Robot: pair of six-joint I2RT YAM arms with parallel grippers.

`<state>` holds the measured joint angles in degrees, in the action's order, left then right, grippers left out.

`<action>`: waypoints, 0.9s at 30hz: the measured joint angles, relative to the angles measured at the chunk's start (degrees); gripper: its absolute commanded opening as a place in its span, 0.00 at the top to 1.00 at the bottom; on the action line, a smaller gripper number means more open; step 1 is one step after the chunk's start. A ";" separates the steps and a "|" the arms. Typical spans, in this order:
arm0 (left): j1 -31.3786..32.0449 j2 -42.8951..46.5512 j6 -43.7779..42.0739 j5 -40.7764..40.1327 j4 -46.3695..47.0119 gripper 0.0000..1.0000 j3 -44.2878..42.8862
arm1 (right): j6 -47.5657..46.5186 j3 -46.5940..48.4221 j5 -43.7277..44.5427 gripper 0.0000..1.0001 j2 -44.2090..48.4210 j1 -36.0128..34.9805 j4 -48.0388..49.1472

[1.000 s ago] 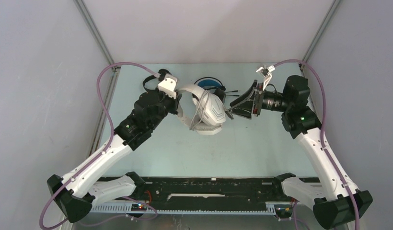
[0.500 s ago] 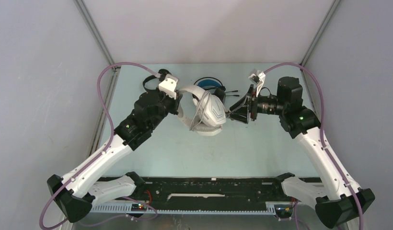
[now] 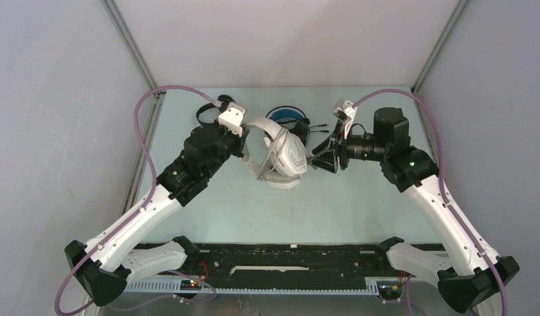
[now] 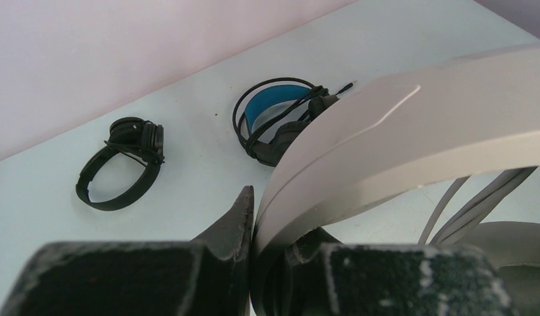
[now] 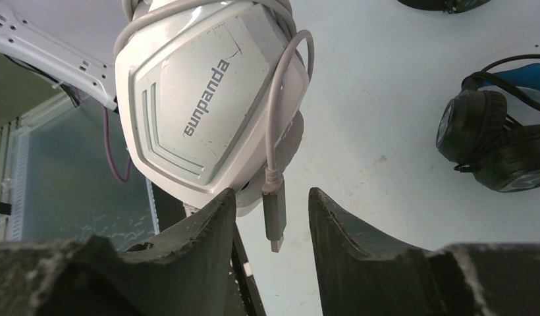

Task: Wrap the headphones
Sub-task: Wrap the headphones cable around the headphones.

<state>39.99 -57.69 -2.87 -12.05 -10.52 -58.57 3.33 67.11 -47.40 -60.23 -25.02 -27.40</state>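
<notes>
Headphones: two wired sets lie toward the far half of the table [image 3: 359, 210], and a third, white one is held up above it. The white over-ear pair [image 3: 284, 158] is at the centre, between the two arms. The black pair with blue headband [image 3: 290, 117] lies just behind it, and the small all-black pair [image 3: 205, 113] sits at the far left, apart from the others.

Left arm: we find the left gripper [image 3: 246, 141] clamped on the white headband [image 4: 399, 138]. In the left wrist view the band passes between the two fingers [image 4: 234, 224], which press on it from both sides. Past the band, the blue-banded pair [image 4: 280, 118] and the all-black pair [image 4: 119, 171] rest flat on the table.

Right arm: we find the right gripper [image 3: 317, 158] just beside the white ear cup [image 5: 208, 112], on its right side, jaws apart. The grey cable [image 5: 270, 112] loops over the outer face of the cup, which bears the "sunpanda" lettering. Its plug [image 5: 274, 220] hangs down into the gap between the two fingers [image 5: 221, 217] – we see no contact with either finger.

We cannot tell whether the lower ear cup touches the table.
</notes>
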 measured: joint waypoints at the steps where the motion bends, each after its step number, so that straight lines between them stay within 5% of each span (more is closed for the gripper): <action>1: 0.00 0.00 -0.31 0.00 0.00 1.00 0.00 | -0.61 0.15 0.57 0.52 0.00 -0.33 -0.66; 20: 0.02 0.02 -2.16 0.57 -0.79 1.00 0.00 | -9.38 2.03 12.09 0.57 -1.20 -7.56 -8.50; 27: 0.02 0.00 -2.27 0.66 -0.81 1.00 0.00 | -9.25 2.05 16.65 1.00 -1.01 -8.96 -6.82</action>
<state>40.01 -57.69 -5.15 -11.40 -11.33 -58.57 -5.91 69.17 -30.74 -61.23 -33.98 -34.22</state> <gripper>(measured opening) 0.168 0.143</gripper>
